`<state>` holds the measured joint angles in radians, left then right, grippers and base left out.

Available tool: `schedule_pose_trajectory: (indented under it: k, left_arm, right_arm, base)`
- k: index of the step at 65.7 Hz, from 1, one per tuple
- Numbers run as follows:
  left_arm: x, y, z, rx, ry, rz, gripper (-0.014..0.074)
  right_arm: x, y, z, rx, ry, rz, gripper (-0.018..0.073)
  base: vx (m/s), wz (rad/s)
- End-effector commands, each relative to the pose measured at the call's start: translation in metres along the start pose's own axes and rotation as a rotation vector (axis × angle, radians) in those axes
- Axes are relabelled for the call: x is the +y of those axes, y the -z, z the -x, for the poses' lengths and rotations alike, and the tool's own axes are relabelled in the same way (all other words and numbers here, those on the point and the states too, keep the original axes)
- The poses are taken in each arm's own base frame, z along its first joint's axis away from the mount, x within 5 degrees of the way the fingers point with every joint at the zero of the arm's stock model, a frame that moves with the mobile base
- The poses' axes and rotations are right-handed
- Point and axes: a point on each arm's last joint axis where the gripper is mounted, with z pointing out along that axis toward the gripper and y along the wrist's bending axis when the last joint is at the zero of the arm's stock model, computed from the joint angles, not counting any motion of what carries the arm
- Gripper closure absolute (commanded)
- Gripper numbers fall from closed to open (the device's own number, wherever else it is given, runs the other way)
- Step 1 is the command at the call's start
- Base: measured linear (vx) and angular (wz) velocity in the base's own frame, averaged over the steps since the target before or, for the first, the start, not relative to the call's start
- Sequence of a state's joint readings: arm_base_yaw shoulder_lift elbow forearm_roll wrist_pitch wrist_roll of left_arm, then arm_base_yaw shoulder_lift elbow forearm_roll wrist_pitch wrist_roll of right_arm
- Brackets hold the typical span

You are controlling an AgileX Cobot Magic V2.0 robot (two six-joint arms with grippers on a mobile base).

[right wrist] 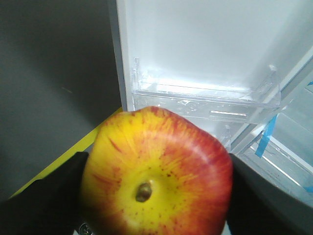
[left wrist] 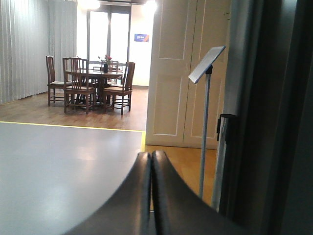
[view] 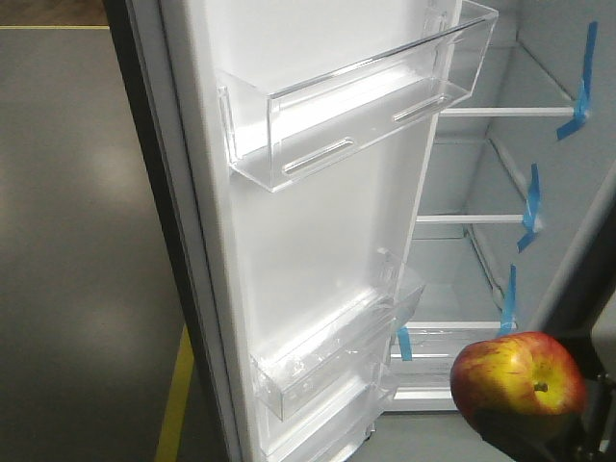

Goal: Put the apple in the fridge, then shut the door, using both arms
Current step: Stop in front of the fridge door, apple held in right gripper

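The red and yellow apple [view: 518,383] is held in the air at the lower right of the front view, in front of the open fridge [view: 500,173]. My right gripper [right wrist: 156,181] is shut on the apple [right wrist: 156,171], a black finger pressed on each side. The door [view: 318,241] stands swung open at the left, its white inside and clear bins [view: 356,106] facing me. The door's lower bin [right wrist: 205,100] lies just beyond the apple in the right wrist view. My left gripper [left wrist: 151,156] is shut on nothing and points away into the room.
White shelves [view: 500,219] with strips of blue tape [view: 529,207] fill the fridge interior. A yellow floor line [view: 175,395] runs on the grey floor left of the door. In the left wrist view a sign stand [left wrist: 205,117] and a dining table with chairs [left wrist: 93,83] stand farther off.
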<state>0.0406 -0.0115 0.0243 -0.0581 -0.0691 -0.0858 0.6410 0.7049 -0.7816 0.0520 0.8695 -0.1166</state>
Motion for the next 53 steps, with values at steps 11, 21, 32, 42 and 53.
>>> schedule_pose_trajectory:
  k: [11,21,32,42,53]
  left_arm:
    - [0.0006,0.0012,-0.0022,-0.058,0.009,-0.006,0.0602]
    - [0.0006,0.0012,-0.0022,-0.058,0.009,-0.006,0.0602]
    - [0.0006,0.0012,-0.0022,-0.058,0.009,-0.006,0.0602]
    - [0.0006,0.0012,-0.0022,-0.058,0.009,-0.006,0.0602]
    - [0.0006,0.0012,-0.0022,-0.058,0.009,-0.006,0.0602]
  right_arm:
    - [-0.0007,0.0074,0.0125,-0.098,0.007,-0.009,0.0376]
    - [-0.0007,0.0074,0.0125,-0.098,0.007,-0.009,0.0376]
    - [-0.0007,0.0074,0.0125,-0.098,0.007,-0.009,0.0376]
    - [-0.0007,0.0074,0.0125,-0.098,0.007,-0.009,0.0376]
    - [-0.0008,0.0076,0.0144,-0.119,0.006,-0.01,0.0376]
  base:
    - [0.0,0.0]
    - [0.0,0.0]
    - [0.0,0.0]
    - [0.0,0.0]
    - [0.0,0.0]
